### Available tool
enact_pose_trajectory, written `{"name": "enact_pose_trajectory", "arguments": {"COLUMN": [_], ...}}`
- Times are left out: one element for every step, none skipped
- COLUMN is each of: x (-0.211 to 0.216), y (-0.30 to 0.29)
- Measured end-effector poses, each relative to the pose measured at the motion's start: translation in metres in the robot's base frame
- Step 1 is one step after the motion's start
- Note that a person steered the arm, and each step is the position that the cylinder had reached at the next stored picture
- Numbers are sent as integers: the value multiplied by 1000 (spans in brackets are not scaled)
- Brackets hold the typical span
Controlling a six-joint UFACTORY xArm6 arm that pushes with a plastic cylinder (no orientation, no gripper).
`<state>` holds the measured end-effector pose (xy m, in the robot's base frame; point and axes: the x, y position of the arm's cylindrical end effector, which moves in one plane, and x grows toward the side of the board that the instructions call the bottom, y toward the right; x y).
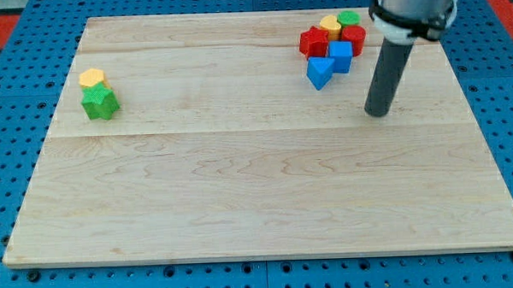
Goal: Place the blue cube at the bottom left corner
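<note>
The blue cube (341,55) sits in a cluster near the view's top right of the wooden board (241,187). It touches a blue triangular block (320,72) on its lower left and red blocks behind it. My tip (377,113) rests on the board, to the right of and below the blue cube, a short gap away from the cluster. The rod rises toward the view's top right.
The cluster also holds a red block (314,42), another red block (354,36), a yellow block (330,24) and a green block (349,18). At the view's left, a yellow hexagonal block (92,78) touches a green star-shaped block (99,102). Blue pegboard surrounds the board.
</note>
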<state>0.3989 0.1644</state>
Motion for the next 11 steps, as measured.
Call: {"name": "enact_pose_trajectory", "arguments": {"x": [-51, -78, -93, -101, -99, -88, -84, -66, -62, -57, -7], "y": [47, 61, 39, 1, -50, -120, -104, -112, -203, -198, -264]}}
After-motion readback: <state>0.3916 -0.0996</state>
